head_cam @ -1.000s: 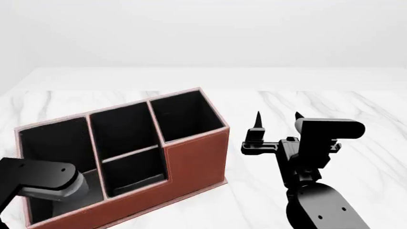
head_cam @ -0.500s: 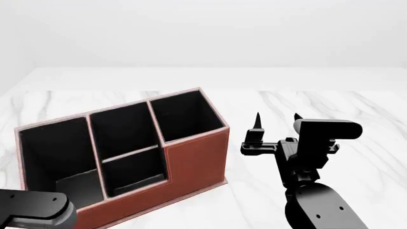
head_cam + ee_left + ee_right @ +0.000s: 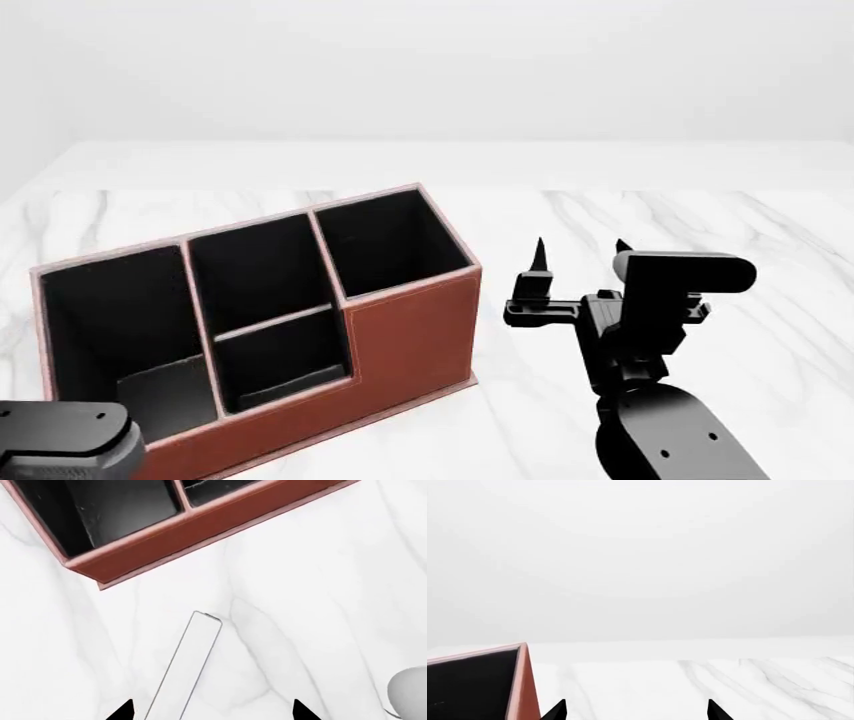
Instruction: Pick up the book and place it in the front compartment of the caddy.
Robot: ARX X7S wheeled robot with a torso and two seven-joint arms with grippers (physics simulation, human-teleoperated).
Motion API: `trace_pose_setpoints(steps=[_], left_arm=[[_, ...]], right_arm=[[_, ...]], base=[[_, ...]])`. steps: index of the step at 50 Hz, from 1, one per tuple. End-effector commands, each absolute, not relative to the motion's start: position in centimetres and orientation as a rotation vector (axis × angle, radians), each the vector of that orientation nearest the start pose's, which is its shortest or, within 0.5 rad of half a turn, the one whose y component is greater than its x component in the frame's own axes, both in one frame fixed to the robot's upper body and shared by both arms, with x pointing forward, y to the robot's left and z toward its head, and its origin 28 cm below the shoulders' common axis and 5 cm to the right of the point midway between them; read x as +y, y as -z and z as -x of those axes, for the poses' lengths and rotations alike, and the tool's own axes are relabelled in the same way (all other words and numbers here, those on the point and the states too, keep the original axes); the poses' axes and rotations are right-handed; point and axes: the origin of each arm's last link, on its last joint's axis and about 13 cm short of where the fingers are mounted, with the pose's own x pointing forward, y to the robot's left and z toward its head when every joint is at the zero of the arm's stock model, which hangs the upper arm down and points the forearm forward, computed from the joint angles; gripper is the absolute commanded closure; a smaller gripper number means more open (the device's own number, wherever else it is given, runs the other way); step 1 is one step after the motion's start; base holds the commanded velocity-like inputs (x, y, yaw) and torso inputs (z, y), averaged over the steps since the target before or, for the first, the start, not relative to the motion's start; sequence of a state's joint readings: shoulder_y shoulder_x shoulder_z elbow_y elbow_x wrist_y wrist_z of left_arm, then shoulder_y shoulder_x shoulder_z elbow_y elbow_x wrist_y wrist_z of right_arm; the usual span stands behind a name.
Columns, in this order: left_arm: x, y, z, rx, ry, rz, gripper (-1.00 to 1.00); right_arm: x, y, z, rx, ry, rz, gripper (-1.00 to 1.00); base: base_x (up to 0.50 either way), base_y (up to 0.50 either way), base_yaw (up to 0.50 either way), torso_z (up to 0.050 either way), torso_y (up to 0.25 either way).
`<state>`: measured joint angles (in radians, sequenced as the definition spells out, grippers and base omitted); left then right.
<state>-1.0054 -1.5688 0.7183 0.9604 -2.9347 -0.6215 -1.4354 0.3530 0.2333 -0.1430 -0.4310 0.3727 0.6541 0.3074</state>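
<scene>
The worktop (image 3: 694, 215) is white marble, and on it the caddy (image 3: 400, 335) sits at the near left, reddish-brown outside and black inside, with a stepped front wall and no book in any cell that shows. Over the last second the left arm (image 3: 60, 440) has drawn back out of the caddy's near-left corner and now shows only at the bottom left edge of the head view, so the cells lie open to sight. That reads as the arm pulling away from the caddy to go for the book, so the pick is not yet made.

The right arm has barely shifted; the right end effector (image 3: 578, 258) hangs to the right of the caddy, tips spread apart and pointing up, holding nothing.

In the left wrist view the book (image 3: 183, 667) lies on the worktop apart from the caddy's outer wall, seen edge-on as a long pale strip with a thin dark outline. The left end effector (image 3: 212, 711) hovers over it, tips wide apart and empty, one on each side of the strip. A white rounded object (image 3: 408, 692), probably a mug, sits beside it
</scene>
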Motion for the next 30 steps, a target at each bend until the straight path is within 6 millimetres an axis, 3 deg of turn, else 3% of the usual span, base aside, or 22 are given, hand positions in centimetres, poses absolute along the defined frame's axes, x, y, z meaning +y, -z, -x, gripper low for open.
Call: trace_pose_setpoints(steps=[1,30], left_arm=[[26.4,-29.3,-7.7,1.112,0.002,-0.034,-1.00],[27.9,-26.1,-9.5,1.170,0.031,-0.033,-1.00]], right_arm=[[-9.9,-13.8,-25.5,-0.064,-0.002,-0.030,-1.00],[-10.1,-13.3,-25.8,-0.050,0.010,-0.036,-1.00]], base=[[0.00,0.00,0.00,0.000,0.000],[0.00,0.00,0.00,0.000,0.000]])
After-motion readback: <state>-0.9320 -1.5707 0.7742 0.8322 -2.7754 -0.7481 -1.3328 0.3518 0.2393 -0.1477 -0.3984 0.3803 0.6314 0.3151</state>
